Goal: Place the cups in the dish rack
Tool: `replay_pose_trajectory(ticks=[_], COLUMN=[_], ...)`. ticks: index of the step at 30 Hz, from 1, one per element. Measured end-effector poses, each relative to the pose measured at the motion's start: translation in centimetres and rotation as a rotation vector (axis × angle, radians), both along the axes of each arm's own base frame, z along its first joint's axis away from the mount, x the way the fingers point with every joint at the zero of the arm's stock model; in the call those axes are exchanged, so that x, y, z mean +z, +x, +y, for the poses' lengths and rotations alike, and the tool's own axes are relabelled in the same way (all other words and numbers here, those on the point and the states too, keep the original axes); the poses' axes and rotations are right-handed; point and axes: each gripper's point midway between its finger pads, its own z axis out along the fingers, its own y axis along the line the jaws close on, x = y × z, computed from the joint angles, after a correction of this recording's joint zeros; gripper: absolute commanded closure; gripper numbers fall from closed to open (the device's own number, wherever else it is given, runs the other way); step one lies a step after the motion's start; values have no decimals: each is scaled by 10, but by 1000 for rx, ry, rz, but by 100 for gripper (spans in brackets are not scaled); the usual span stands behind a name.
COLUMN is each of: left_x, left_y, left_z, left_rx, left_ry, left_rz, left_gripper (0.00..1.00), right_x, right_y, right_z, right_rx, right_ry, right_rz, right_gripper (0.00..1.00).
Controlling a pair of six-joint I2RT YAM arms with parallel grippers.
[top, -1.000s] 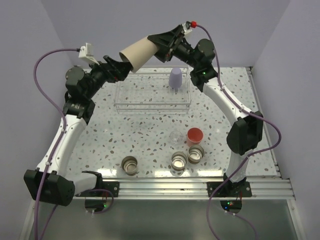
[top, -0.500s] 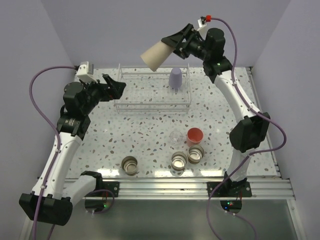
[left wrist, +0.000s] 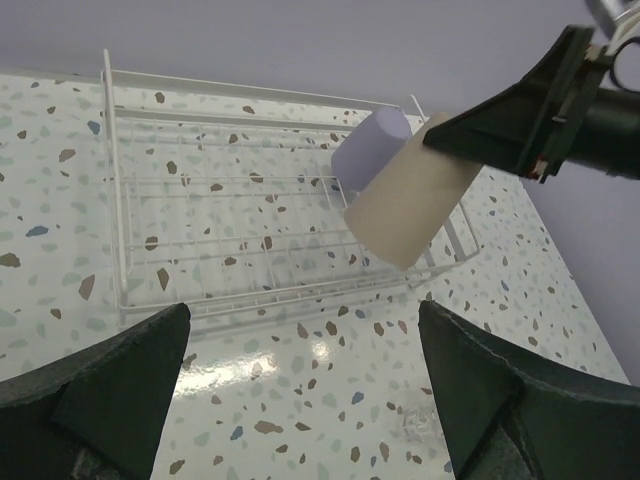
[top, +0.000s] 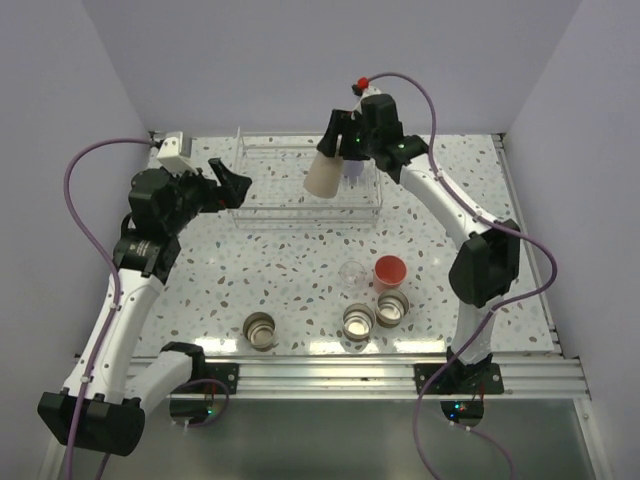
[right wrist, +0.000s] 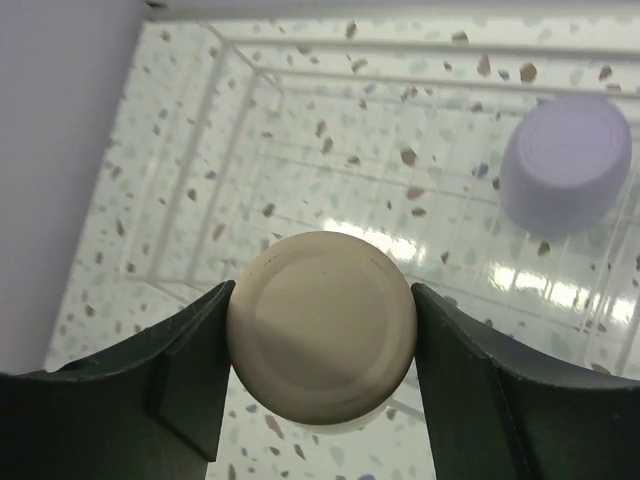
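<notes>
right gripper: clamped on the beige plastic tumbler, with one dark finger on each side of its base end and the jaws partly spread around it.
beige plastic tumbler, attitude: mouth downward and tilted, with the wider end lowest.
beige plastic tumbler, place: held in the air over the right half of the clear wire-frame dish rack. Whether its mouth touches a rail, I cannot tell.
right wrist view only: the round closed base of the beige plastic tumbler faces the camera and fills the gap between the fingers. The rack grid lies beyond it.
lavender tumbler: upside down inside the rack at its right end, just beside the held tumbler. In the top view it is partly hidden behind the right gripper.
left wrist view only: side profile of both tumblers, the beige one in front of the lavender one, with their sides overlapping. The right gripper's dark finger reaches in from the upper right.
left gripper: released and spread wide, grasping nothing. It hangs just left of the rack's left end and faces it. Its two fingers frame the bottom corners of its own view.
speckled white table: carries the rack at the far side.
near side of table: clear tumbler and red-pink tumbler stand side by side, mouths up.
nearest row: three silvery-rimmed tumblers with tan bases. The two on the right touch or nearly touch, and the left one stands apart.
</notes>
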Motion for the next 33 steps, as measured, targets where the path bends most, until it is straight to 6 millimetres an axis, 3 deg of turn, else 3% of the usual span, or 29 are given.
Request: replay_pose_trajectory(ticks=[3, 5, 18, 23, 28, 33], left_x=[-2, -2, -12, -15, -27, -33], left_y=[-1, -1, 2, 1, 2, 5], left_z=[-2, -3, -12, -19, -29, -36], left_rx=[-10, -15, -50, -74, -103, -121], left_ry=[-2, -3, -3, 6, 25, 54], left_rz=[6, 8, 40, 45, 77, 93], left_gripper=[0, 0, 0, 0, 0, 0], right_x=[-56, -71, -81, -117, -116, -119], right_y=[-11, -8, 12, 10, 18, 13], right_z=[-6, -13, -44, -62, -66, -71], right_rx=[-2, -21, -125, -171, -204, -221], right_ry=[-105, -146, -272, -351, -362, -370], right_rz=[88, 104, 47, 43, -27, -66], right_gripper=[100, 100, 100, 100, 100, 100])
